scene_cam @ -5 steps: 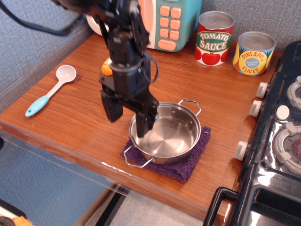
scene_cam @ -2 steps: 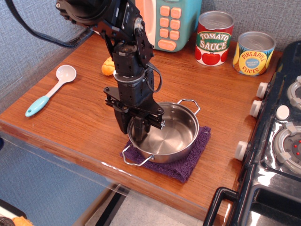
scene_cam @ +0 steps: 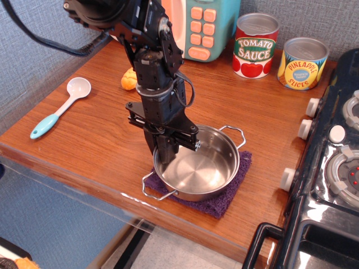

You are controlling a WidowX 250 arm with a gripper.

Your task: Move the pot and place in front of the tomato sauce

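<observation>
The shiny steel pot (scene_cam: pixel 203 170) with two wire loop handles sits on a purple cloth (scene_cam: pixel 225 200) near the table's front edge. My gripper (scene_cam: pixel 166 154) comes down from above, and its two fingers are pinched together on the pot's left rim, one inside and one outside the wall. The tomato sauce can (scene_cam: pixel 256 47), with a red-and-white label and a green band, stands upright at the back right, well behind the pot. The wood in front of the can is bare.
A yellow-and-blue pineapple slices can (scene_cam: pixel 303 63) stands right of the tomato sauce. A teal and pink toy appliance (scene_cam: pixel 202 27) is at the back. An orange object (scene_cam: pixel 128 79) and a white spoon with a teal handle (scene_cam: pixel 58 110) lie at the left. A black toy stove (scene_cam: pixel 336 168) borders the right.
My gripper lowered and closed from open astride the pot's left rim to pinched on it. The pot shifted and turned slightly on the cloth.
</observation>
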